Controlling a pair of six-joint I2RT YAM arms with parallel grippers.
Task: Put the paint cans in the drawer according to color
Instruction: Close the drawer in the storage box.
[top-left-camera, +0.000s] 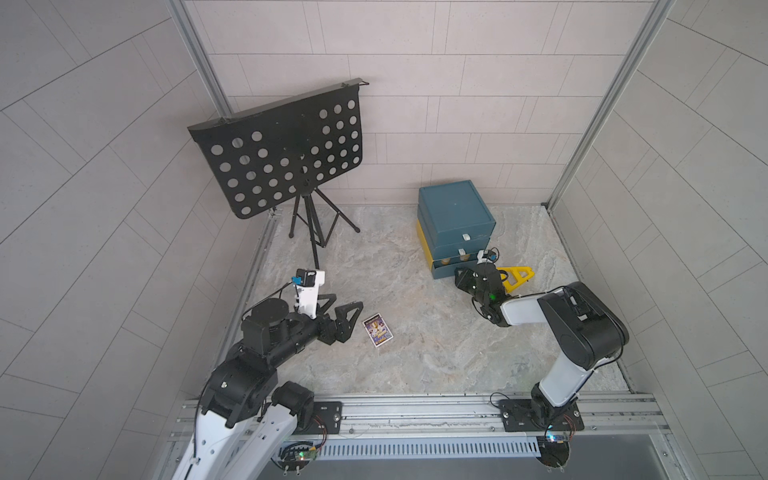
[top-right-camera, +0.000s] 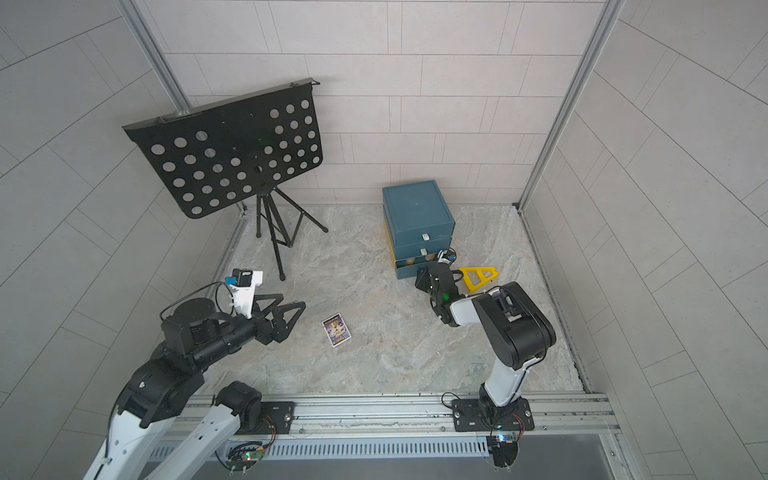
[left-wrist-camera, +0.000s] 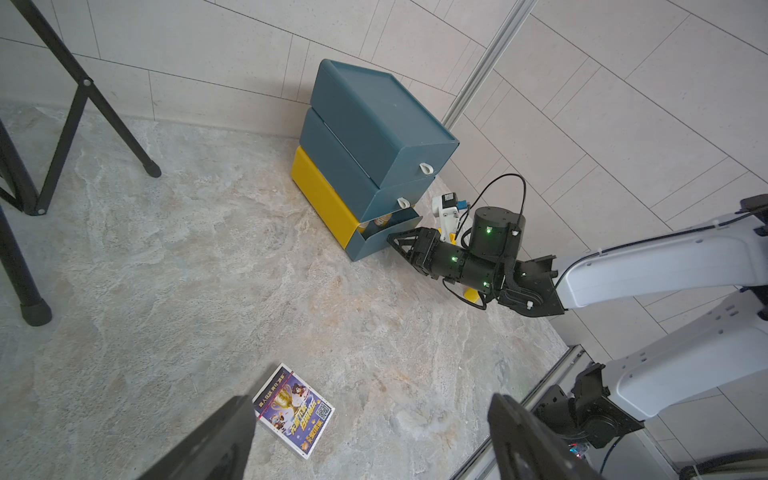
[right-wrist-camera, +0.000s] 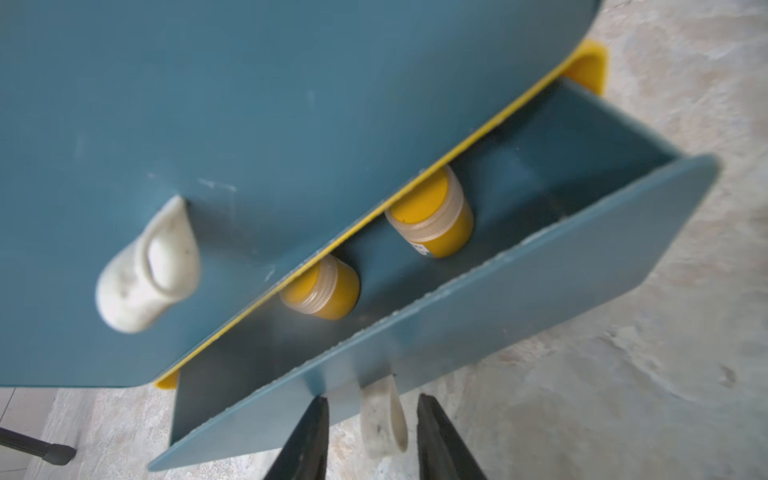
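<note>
Just beyond right claw (right-wrist-camera: 372, 400), paint cans (right-wrist-camera: 432, 216)

Bright diffuse light, soft shadows; edges bowed; right wrist view blurred.

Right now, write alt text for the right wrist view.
A teal drawer stands partly open with two yellow-orange paint cans inside. The open right gripper straddles its white loop handle. The drawer above is shut.

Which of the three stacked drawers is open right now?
The bottom drawer: it is pulled partway out, showing two orange-amber jars inside. The middle drawer and top drawer sit shut.
</note>
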